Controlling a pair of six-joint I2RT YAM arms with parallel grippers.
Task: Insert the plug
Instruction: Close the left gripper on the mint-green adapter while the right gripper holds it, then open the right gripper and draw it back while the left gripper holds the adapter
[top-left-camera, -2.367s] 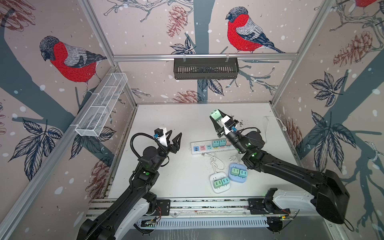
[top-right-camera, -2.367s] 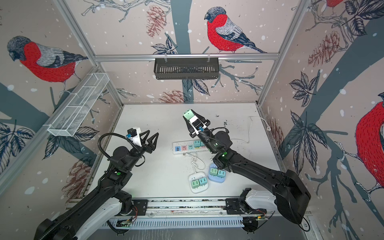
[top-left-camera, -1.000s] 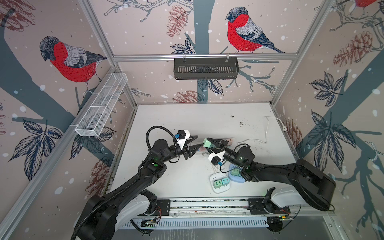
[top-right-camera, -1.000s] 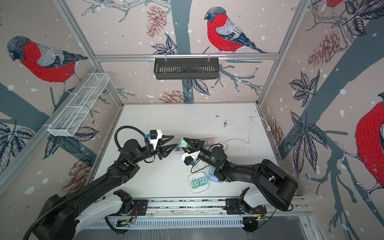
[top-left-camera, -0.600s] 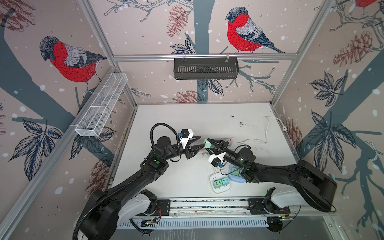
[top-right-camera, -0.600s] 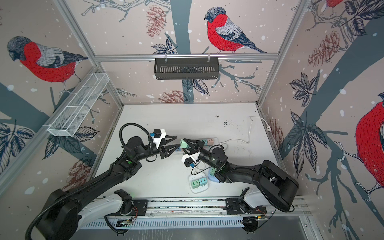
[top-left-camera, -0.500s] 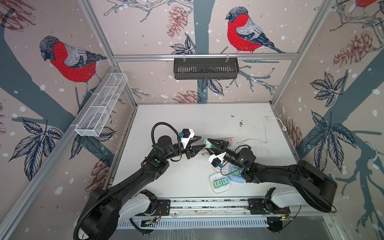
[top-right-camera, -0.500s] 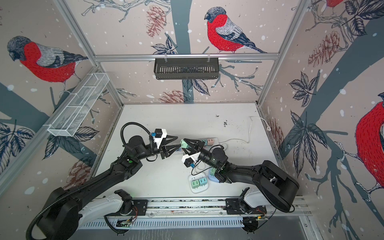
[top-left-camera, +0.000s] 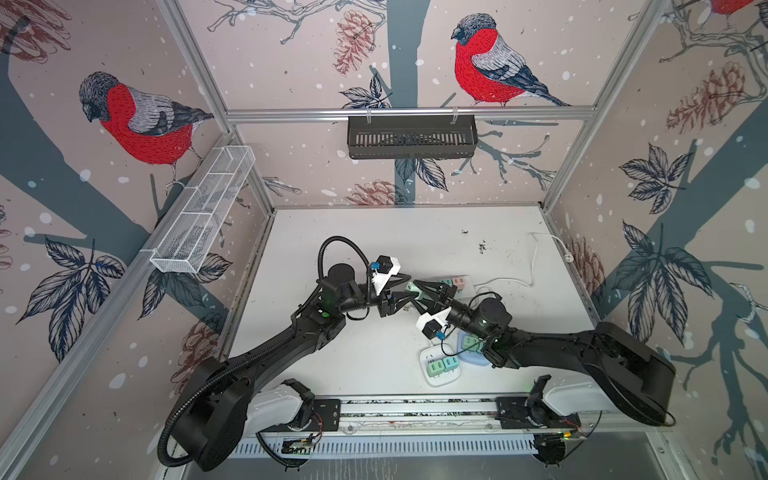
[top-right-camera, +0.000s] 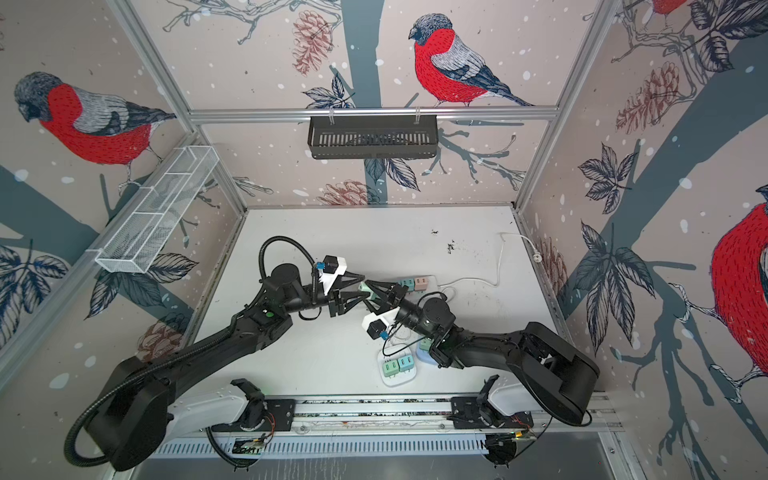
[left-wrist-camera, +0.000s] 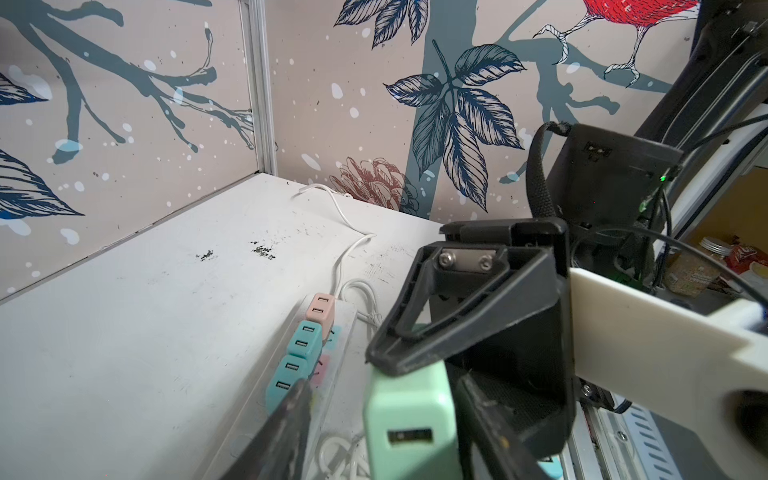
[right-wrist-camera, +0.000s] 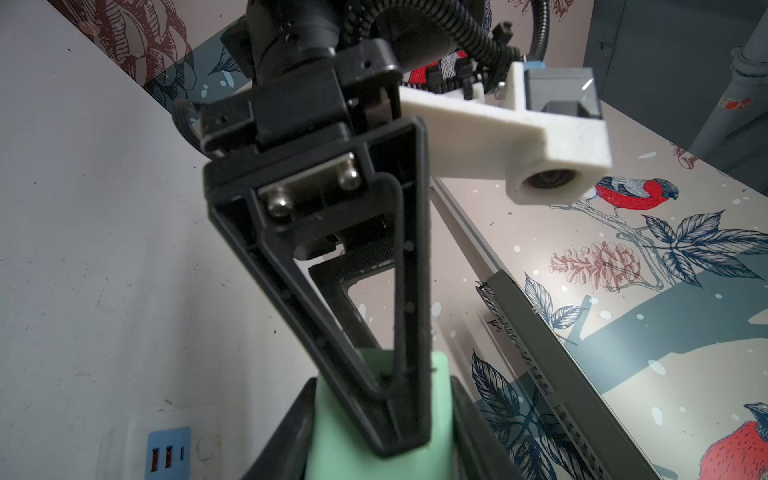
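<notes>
Tip to tip above the white table (top-left-camera: 374, 232): the left gripper (top-left-camera: 413, 289) and the right gripper (top-left-camera: 415, 294), well apart moments earlier, the right one then raised high over the power strip (left-wrist-camera: 349, 311). Hardly any shift of the right one over the last half second, while the left one moved in around the plug.

Counted: one mint-green plug (top-left-camera: 411, 286) in mid-air; three seated in the strip, a pink plug (left-wrist-camera: 320, 309) and two teal plugs (left-wrist-camera: 306, 338); two more green ones in a white dish (top-left-camera: 440, 381); a blue dish (top-left-camera: 473, 362) half hidden under the right arm.

Clamped narrowly on the mint-green plug, the right fingers (right-wrist-camera: 286, 440). Flanking it part-open on its other two sides, the left fingers (left-wrist-camera: 291, 419), with a clear gap on one side in the left wrist view.
</notes>
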